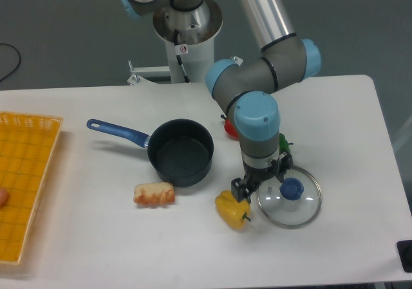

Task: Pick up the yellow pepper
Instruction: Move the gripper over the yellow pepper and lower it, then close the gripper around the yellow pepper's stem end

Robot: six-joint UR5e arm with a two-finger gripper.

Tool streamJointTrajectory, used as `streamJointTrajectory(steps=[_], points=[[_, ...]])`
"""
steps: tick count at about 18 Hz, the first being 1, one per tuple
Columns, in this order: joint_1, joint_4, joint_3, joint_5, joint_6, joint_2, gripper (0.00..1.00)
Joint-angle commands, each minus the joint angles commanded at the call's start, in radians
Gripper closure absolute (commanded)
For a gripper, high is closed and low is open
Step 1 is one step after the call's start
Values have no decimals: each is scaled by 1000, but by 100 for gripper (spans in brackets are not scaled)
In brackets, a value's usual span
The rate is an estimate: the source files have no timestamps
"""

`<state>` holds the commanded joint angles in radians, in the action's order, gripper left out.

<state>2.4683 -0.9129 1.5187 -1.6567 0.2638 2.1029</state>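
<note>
The yellow pepper point(230, 210) lies on the white table point(347, 121), its dark stem pointing to the lower right. My gripper point(257, 181) hangs just above and to the right of it, between the pepper and the glass lid point(297, 206). One finger reaches the pepper's upper right edge. The fingers look spread apart with nothing between them.
A dark saucepan point(181, 152) with a blue handle stands left of the gripper. The red pepper point(230, 128) is partly hidden behind the arm. A pastry-like food piece point(154, 194) lies left of the yellow pepper. A yellow basket point(22, 179) sits at the far left.
</note>
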Motion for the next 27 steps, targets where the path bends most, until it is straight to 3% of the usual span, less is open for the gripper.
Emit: streamJointTrajectory(steps=[9,18,27], points=[[-35,3,-8,-26,29,65,0],[-46,3,0,-25,37,68,0],[-63,5,6,-14,55,83,13]])
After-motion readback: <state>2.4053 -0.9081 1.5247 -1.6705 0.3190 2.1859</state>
